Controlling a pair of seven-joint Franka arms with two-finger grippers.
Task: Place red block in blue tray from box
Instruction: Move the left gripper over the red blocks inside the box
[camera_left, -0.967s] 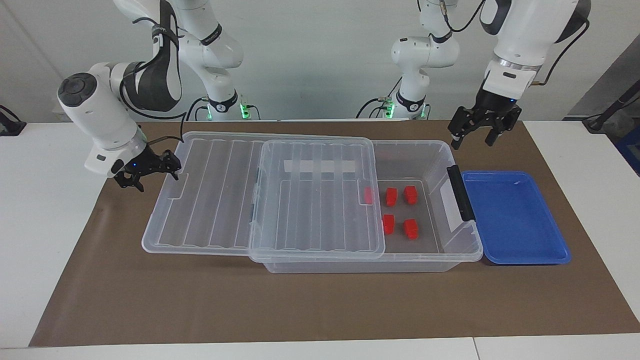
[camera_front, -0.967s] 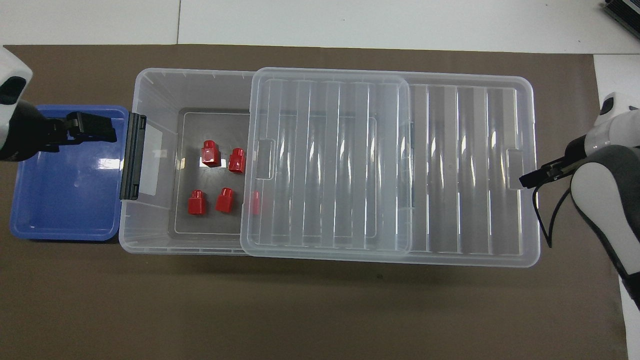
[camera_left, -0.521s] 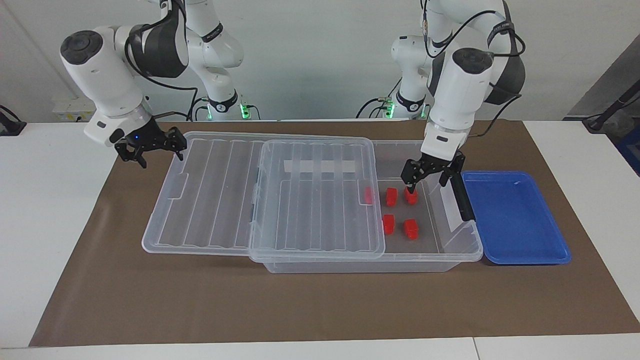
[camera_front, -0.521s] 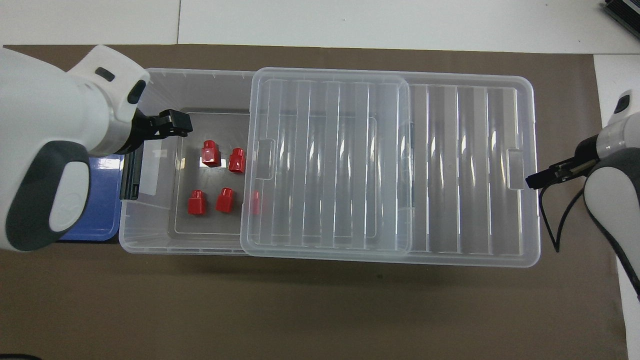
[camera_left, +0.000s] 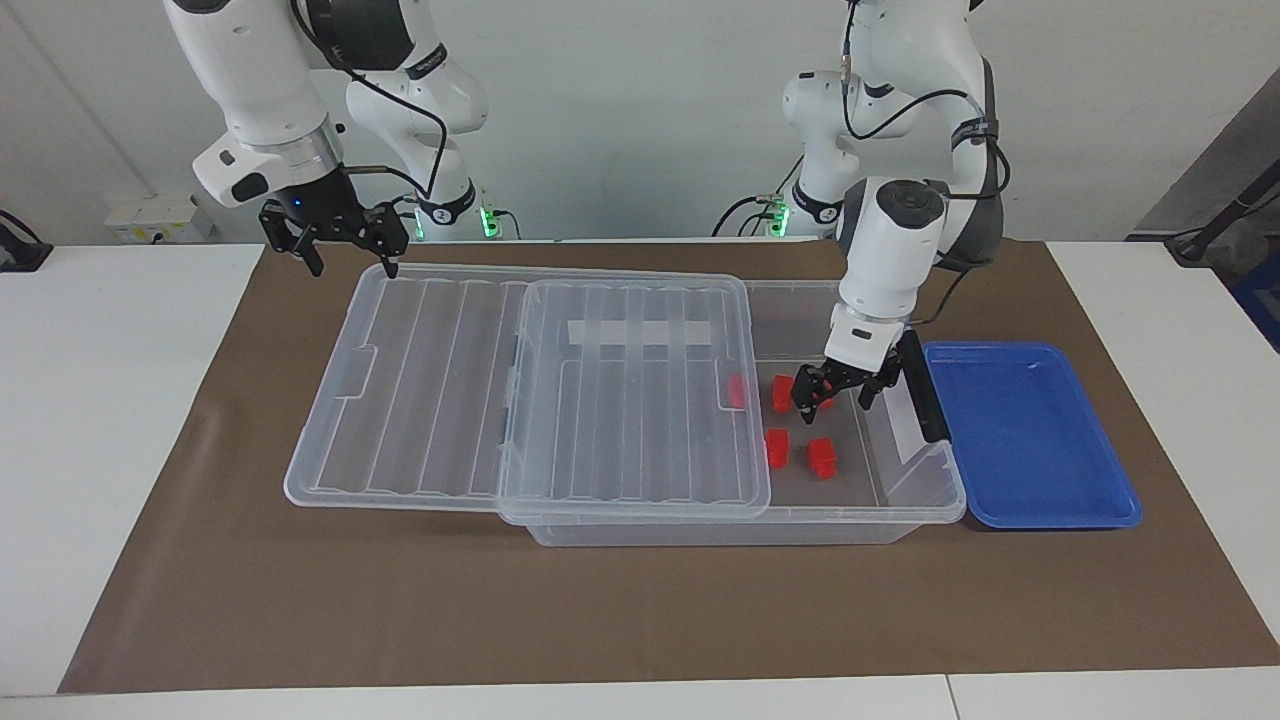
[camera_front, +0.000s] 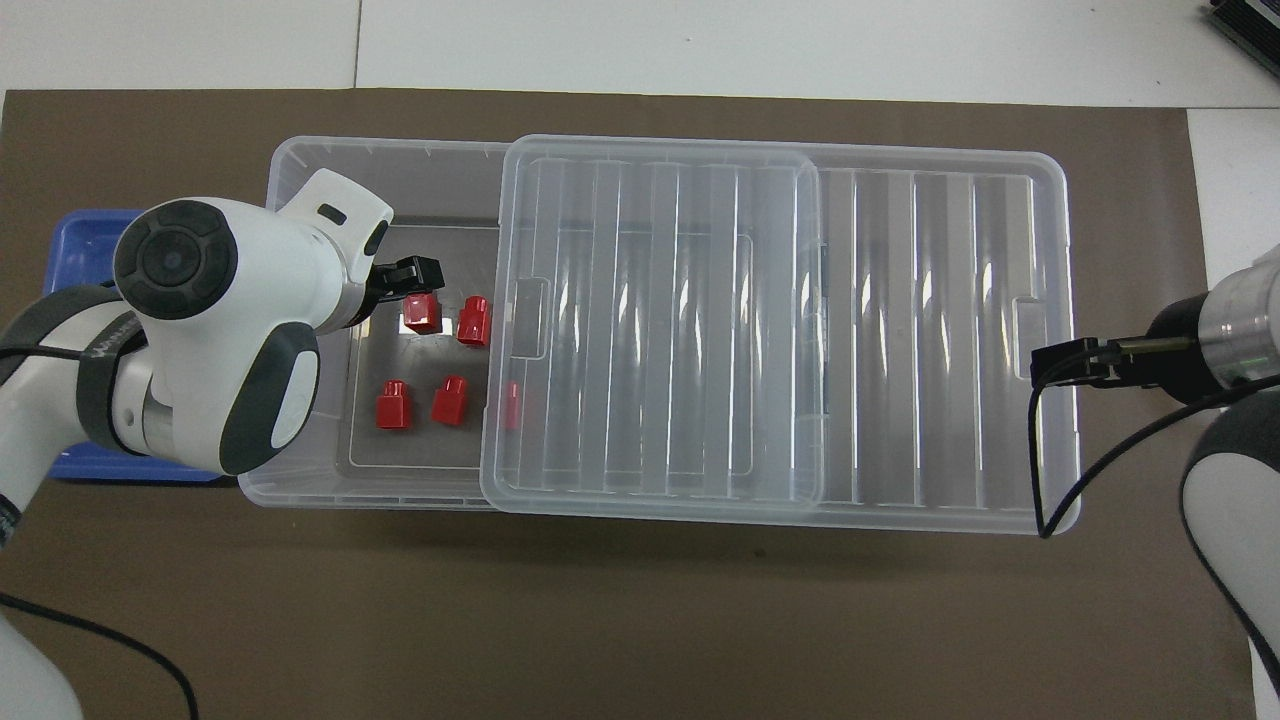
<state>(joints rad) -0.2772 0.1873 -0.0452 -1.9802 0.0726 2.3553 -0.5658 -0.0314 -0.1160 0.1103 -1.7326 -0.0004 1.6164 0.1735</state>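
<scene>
Brown matting covered the table. Facing view: left gripper (camera_left: 832, 391), fingers spread, was above a red block (camera_left: 822, 392) inside the box (camera_left: 905, 500); right gripper (camera_left: 342, 232) moved, also spread, over the slid-back lid (camera_left: 520, 390). Overhead view: blue tray (camera_front: 85, 235) empty. Off-centre closing risked tipping the block.

In the overhead view, most of the blue tray (camera_front: 85, 232) is being covered by the left arm, and only one corner and part of a rim are being shown. One red block (camera_left: 826, 400) is being largely hidden by the left gripper (camera_left: 832, 393) in the facing view. Another block (camera_front: 511, 404) is being blurred through the clear lid (camera_front: 660, 330). Both arms are being cut off by the picture edges.
</scene>
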